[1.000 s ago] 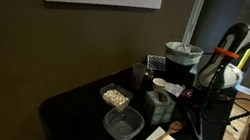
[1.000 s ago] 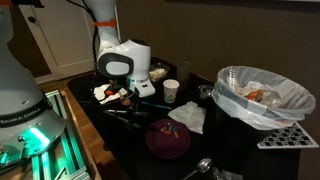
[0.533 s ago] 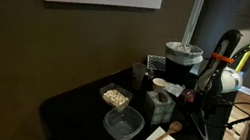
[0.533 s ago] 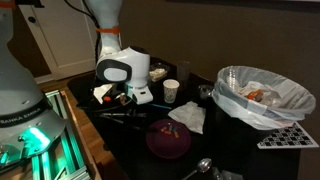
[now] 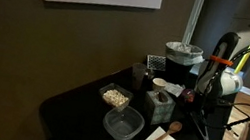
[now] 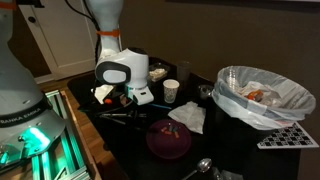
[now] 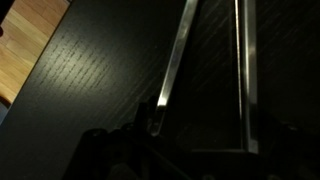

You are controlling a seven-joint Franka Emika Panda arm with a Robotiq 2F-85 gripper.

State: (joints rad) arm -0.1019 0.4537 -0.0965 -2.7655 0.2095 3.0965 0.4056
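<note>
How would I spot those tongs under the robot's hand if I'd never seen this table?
Find the black table, at the end away from the lined bin. There the robot's white gripper hangs low with jaws open, and the tongs lie flat just beneath it: two long, thin metal strips, unlike the round paper cup and purple bowl nearby.

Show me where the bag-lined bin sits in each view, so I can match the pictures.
In an exterior view: the bin stands at the back of the dark table, right of centre.
In an exterior view: the bin fills the right side.
Wrist view: not in it; only table top and two metal rods show.
Shared landmark: the white paper cup, near the bin in both exterior views.
</note>
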